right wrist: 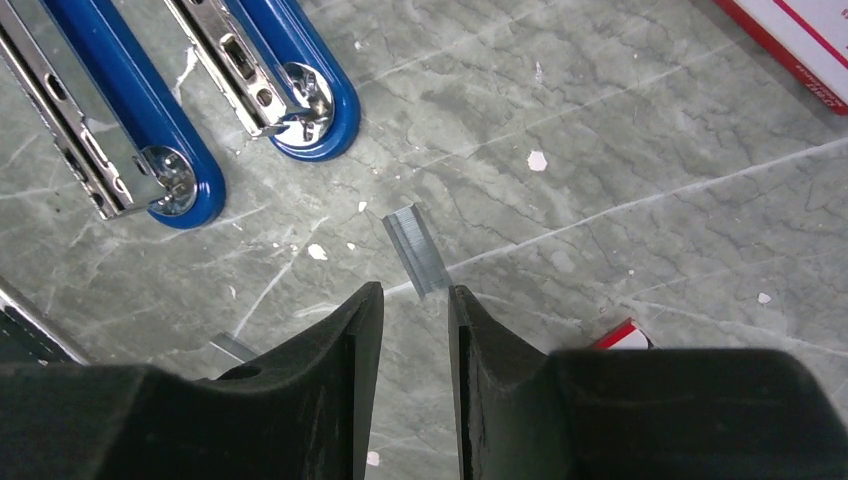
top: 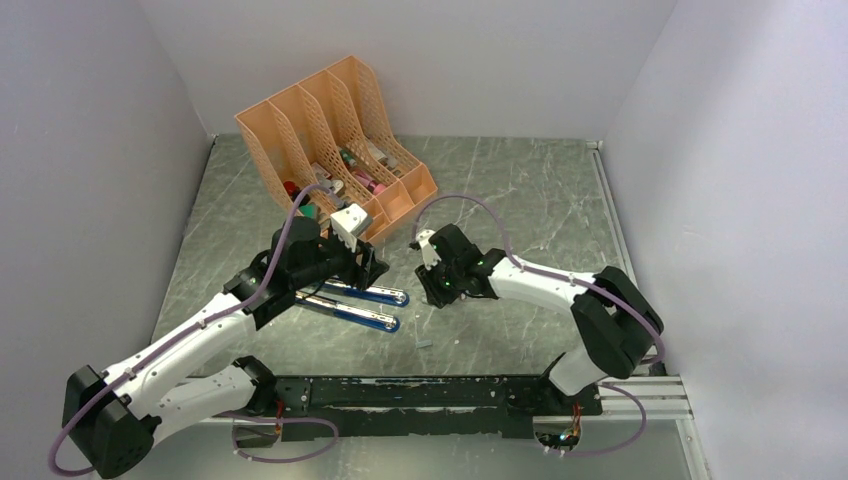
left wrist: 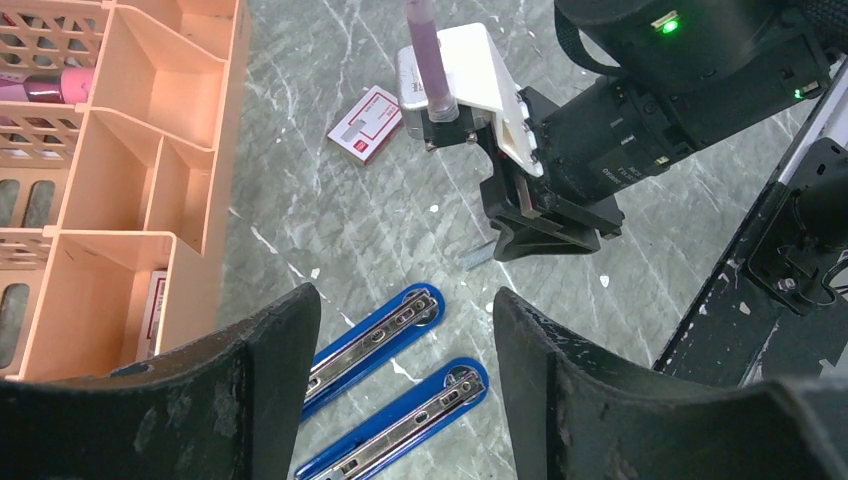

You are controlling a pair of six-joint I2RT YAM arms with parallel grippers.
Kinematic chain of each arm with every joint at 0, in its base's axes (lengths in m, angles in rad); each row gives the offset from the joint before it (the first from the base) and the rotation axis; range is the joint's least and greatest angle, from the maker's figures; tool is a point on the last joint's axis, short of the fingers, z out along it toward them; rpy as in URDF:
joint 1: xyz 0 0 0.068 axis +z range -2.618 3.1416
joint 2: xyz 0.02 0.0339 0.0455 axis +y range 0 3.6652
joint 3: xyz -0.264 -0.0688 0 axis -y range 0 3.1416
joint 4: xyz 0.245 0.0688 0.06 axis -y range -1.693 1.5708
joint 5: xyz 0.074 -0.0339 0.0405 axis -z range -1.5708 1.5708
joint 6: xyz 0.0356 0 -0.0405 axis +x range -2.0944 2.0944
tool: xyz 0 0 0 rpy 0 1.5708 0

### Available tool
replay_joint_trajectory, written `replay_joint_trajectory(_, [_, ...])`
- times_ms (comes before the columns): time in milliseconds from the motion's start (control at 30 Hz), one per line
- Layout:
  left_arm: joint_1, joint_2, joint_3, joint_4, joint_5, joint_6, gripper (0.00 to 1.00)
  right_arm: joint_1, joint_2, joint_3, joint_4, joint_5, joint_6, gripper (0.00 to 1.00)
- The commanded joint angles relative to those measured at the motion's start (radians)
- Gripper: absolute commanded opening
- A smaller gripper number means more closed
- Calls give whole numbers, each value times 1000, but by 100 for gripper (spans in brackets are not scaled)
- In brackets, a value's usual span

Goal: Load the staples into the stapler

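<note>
The staples (right wrist: 417, 250) lie flat on the grey marbled desk (top: 520, 190), a short silvery strip just beside the rounded ends of the staplers (right wrist: 300, 100). In the right wrist view the strip's long axis slants from upper left to lower right, and its near end points into the mouth of the right tool (right wrist: 415, 295). That tool's fingers (right wrist: 360, 340) stand narrowly apart, the gap wider than the strip and not clamped on it. Two blue staplers lie flat, side by side. The left tool (left wrist: 402, 300) hangs above them, spread wide and empty
</note>
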Motion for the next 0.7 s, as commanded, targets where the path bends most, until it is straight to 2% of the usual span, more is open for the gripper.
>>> replay_joint_trajectory(0, [12, -2, -1, 10, 35, -5, 68, -6, 16, 22, -4, 17, -14, 34])
replay_joint_trajectory(667, [15, 6, -2, 9, 39, -10, 67, -11, 72, 10, 25, 18, -8, 24])
